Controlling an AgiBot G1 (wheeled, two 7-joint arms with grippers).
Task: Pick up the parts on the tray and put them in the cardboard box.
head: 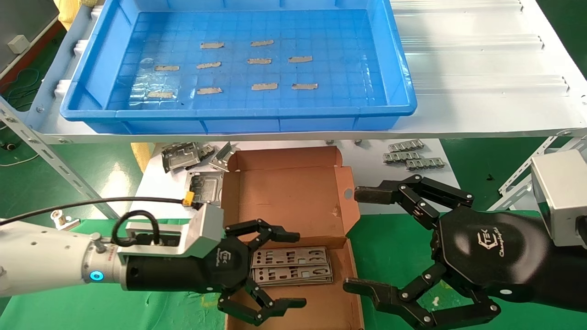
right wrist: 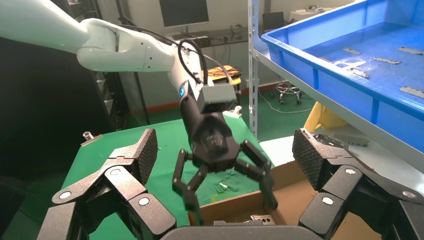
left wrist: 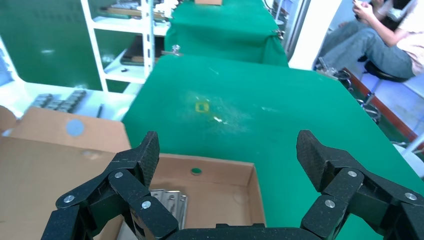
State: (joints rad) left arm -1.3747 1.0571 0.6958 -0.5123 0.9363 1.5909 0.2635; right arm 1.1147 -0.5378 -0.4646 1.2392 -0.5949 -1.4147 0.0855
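Green-covered bench below a white shelf. The blue tray (head: pixel 105 59) on the shelf holds only tan tape strips (head: pixel 259 61); no plates left in it. The plates (head: pixel 291 266) lie stacked in the cardboard box (head: pixel 293 192). Your left gripper (head: pixel 289 270) sits over the stack, fingers spread, holding nothing. The right gripper (head: pixel 362 240) waits just beside the box, fingers wide apart, also holding nothing. Judged: last drop done. Next, lift your left arm clear.
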